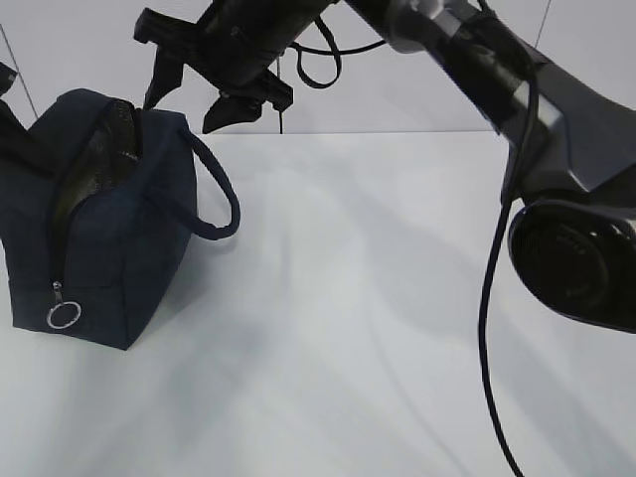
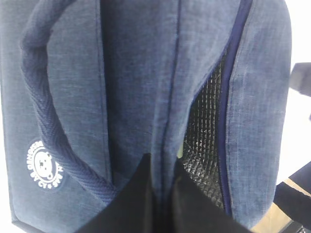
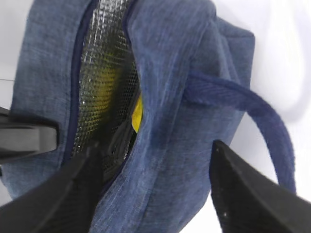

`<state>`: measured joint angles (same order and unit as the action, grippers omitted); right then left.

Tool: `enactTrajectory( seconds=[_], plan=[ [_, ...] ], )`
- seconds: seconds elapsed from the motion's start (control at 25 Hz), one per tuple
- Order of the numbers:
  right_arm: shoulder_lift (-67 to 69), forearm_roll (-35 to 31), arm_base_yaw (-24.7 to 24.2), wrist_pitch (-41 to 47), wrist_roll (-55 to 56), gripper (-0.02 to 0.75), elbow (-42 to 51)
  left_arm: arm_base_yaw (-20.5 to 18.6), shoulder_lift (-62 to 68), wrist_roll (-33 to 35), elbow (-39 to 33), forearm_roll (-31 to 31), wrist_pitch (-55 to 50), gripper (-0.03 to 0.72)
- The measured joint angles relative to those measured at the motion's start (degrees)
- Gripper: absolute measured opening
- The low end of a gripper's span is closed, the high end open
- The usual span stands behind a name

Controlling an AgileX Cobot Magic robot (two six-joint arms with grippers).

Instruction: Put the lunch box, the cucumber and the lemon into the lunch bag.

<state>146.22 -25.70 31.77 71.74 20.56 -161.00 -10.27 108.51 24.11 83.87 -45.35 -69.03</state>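
**Open navy lunch bag with both robot grippers at its mouth**

A boxy dark navy fabric lunch bag (image 1: 109, 229) stands on the left side of a plain white table (image 1: 397, 328). Its top zipper is undone, so the mouth gapes and shows a silver quilted foil lining (image 3: 99, 73). A silver ring pull (image 1: 63, 316) hangs at the lower end of the zipper on the bag's near end. One padded loop handle (image 1: 221, 194) droops over the right side of the bag, toward the middle of the table.

A small patch of bright yellow, the lemon (image 3: 138, 114), shows inside the bag, just under the right edge of the opening. The lunch box and the cucumber cannot be seen in any view.

The black right gripper (image 1: 214, 99) hangs just above the bag's mouth at the top of the exterior view, its arm reaching in from the right. Its two fingers (image 3: 243, 194) are spread wide and hold nothing; in its wrist view one finger sits over the opening and the other outside the bag's right wall.

The left gripper (image 2: 163, 167) has its fingers pressed together on the bag's fabric edge beside the zipper opening. A round white printed logo (image 2: 44, 165) sits on the bag's side near the other handle
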Motion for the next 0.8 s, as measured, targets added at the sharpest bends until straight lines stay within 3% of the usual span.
enactTrajectory(
  seconds=[0.8],
  plan=[
    [5.4, -0.1, 1.5, 0.2, 0.8, 0.522, 0.0, 0.0, 0.0, 0.0, 0.0, 0.0, 0.0, 0.004]
  ],
)
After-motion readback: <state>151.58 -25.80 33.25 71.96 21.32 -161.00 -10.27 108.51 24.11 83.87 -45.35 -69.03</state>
